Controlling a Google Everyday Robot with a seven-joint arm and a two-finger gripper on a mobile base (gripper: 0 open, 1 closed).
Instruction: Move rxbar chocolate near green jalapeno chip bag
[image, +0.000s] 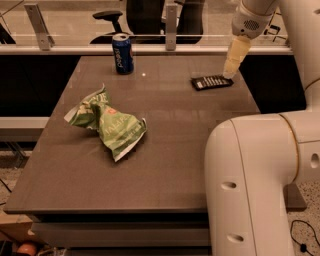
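So the brown table (165, 170) has the green jalapeno chip bag (111, 125) crumpled left of middle and a blue soda can (122, 53) at the far edge. The gripper (230, 73) hangs far right, can't tell if it's spread or closed, right at the end of the rxbar chocolate (212, 82), which lies flat, well apart from the bag.

Black rxbar chocolate (212, 82) lies flat, far right on the worktop (175, 145), hand (231, 70) by its end; crumpled green jalapeno chip bag (107, 123) lies well apart, centre-left.
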